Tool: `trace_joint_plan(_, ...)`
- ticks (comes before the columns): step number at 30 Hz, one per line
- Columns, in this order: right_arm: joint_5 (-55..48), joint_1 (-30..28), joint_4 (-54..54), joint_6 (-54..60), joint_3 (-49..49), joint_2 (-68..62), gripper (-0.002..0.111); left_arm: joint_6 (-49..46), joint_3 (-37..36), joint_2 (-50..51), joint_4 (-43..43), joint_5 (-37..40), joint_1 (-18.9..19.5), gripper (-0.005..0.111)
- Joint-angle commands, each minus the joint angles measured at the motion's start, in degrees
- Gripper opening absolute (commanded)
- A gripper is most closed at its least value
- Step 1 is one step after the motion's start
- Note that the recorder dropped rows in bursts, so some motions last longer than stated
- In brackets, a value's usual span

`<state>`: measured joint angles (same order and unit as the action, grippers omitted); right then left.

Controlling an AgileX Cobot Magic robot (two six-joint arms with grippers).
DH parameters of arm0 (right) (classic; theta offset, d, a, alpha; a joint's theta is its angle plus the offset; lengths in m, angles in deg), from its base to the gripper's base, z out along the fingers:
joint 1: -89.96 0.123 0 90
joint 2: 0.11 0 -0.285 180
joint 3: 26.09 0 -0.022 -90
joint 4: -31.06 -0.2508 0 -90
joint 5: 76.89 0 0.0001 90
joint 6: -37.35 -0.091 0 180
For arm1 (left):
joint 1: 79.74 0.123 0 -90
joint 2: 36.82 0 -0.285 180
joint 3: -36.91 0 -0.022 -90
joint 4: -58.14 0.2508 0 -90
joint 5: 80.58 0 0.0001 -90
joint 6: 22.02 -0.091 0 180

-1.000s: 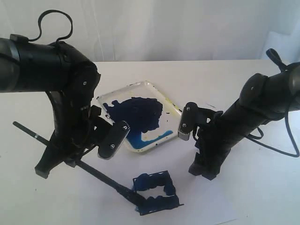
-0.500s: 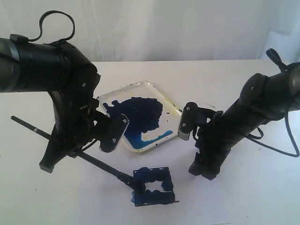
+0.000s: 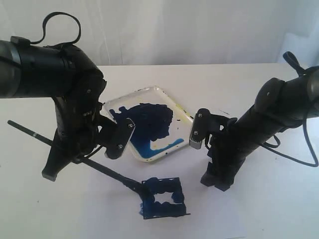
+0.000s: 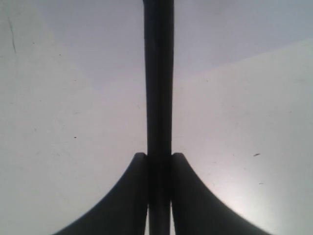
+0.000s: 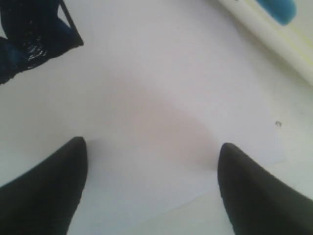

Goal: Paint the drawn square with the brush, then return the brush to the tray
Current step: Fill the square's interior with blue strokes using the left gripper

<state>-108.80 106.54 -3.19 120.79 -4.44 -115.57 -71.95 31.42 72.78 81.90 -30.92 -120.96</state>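
Note:
In the exterior view my left gripper [image 3: 67,162] is shut on the brush [image 3: 109,174], a long black stick slanting down to the right. Its tip rests on the left side of the drawn square [image 3: 162,199], whose edges are smeared dark blue around a white middle. The left wrist view shows the brush [image 4: 159,88] pinched between both fingers [image 4: 137,171] of the left gripper [image 4: 159,159]. The white tray [image 3: 162,90] with its dark blue blotch lies behind the square. My right gripper [image 3: 215,180] stands open just right of the square, empty [image 5: 151,147], over white paper.
A corner of the painted square [image 5: 29,39] and the tray's rim [image 5: 274,44] show in the right wrist view. The white paper's right edge [image 5: 195,198] lies under the right gripper. A white backdrop [image 3: 199,30] closes the far side.
My left arm has drawn back and up. The brush tip slid from the square's near left corner to its left side. The square now looks straighter. The right arm is still.

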Motion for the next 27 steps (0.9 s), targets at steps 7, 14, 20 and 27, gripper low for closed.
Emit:
trace_joint_plan(7,0.97,0.03,1.03,-0.02,0.24,-0.51,0.069,-1.46,-0.44,-0.45,-2.34,-2.36,-2.66,0.0)
trace_joint_plan(14,0.97,0.03,1.03,-0.02,0.24,-0.51,0.069,-2.81,-0.44,-0.45,-2.34,-1.84,-3.5,0.0)
trace_joint_plan(20,0.97,0.03,1.03,-0.12,0.24,-0.51,0.069,3.41,-0.44,-0.45,3.25,-2.2,-3.5,0.0)
trace_joint_plan(27,1.08,0.03,1.03,-0.14,0.24,-0.51,0.069,6.46,-0.44,-0.55,6.31,-2.57,-3.5,0.0)
